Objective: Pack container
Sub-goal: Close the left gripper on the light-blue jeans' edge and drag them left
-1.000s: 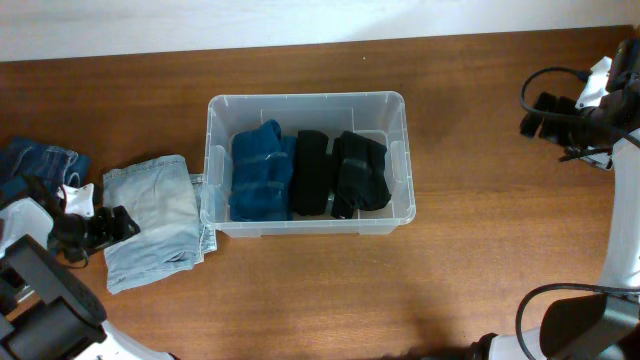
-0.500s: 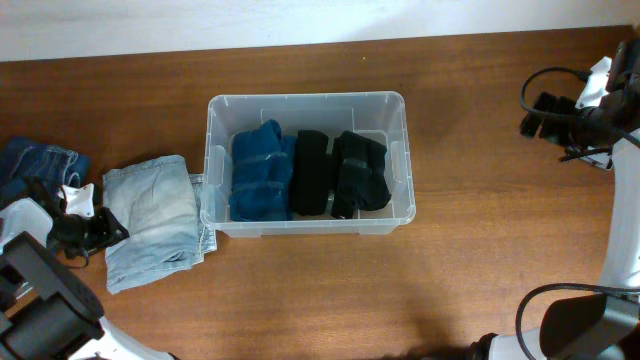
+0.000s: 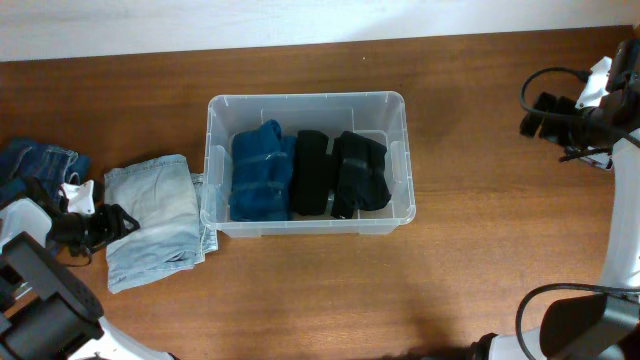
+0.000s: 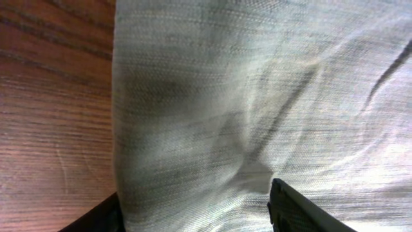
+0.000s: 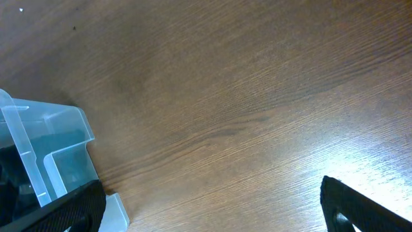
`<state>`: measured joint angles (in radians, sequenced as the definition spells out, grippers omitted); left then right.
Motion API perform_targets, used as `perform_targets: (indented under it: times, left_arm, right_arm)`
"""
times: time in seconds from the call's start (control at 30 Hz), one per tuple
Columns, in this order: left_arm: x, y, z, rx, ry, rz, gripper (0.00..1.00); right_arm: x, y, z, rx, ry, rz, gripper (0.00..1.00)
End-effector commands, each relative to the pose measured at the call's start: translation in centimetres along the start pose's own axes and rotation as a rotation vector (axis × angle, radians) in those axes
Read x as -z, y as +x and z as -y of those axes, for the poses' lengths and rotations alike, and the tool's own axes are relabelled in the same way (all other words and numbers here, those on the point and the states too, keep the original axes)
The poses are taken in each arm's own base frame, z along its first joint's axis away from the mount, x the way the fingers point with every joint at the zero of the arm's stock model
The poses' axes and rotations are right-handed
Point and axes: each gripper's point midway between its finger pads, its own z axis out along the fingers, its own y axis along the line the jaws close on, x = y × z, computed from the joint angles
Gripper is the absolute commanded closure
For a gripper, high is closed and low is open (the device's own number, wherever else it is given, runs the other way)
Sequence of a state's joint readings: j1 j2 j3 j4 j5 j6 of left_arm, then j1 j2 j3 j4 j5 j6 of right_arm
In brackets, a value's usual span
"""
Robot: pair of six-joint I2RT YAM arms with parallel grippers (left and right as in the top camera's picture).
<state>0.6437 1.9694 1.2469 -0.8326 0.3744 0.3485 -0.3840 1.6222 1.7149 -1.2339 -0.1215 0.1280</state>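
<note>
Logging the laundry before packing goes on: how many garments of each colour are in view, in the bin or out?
Black garments: 2, in the container
Blue garment: 1, in the container
Light denim garment: 1, on the table
Dark denim garment: 1, on the table
Total: 5

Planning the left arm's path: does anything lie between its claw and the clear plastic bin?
Only the folded pale-blue denim garment, lying from the left claw to the left wall of the clear rectangular plastic bin.
</note>
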Motion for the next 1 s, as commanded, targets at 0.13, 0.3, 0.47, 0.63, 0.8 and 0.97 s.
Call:
perform_targets:
  times: [0.13,0.3,0.47,0.63,0.8,0.97]
  left_arm:
    - [-1.4,0.8,0.1,0.005,0.022,-0.035,0.57]
    - [-1.3,0.3,1.3,0.006,0.092,-0.007,0.99]
    - [-0.5,-1.2,4.2,0.037,0.266,0.063,0.99]
    - [1.7,-2.7,5.0,0.195,0.299,0.049,0.99]
    - [5.1,-4.0,6.2,0.208,0.321,0.033,1.00]
    - [8.2,-5.0,7.2,0.212,0.323,0.025,0.99]
  right_arm:
    - [0.4,-0.2,0.0,0.000,0.001,0.014,0.01]
    - [0.5,-0.2,0.0,0.000,0.001,0.014,0.01]
    - [0.5,-0.2,0.0,0.000,0.001,0.014,0.01]
    - [0.4,-0.2,0.0,0.000,0.001,0.014,0.01]
    - [0.4,-0.2,0.0,0.000,0.001,0.014,0.01]
    - [0.5,-0.2,0.0,0.000,0.001,0.014,0.01]
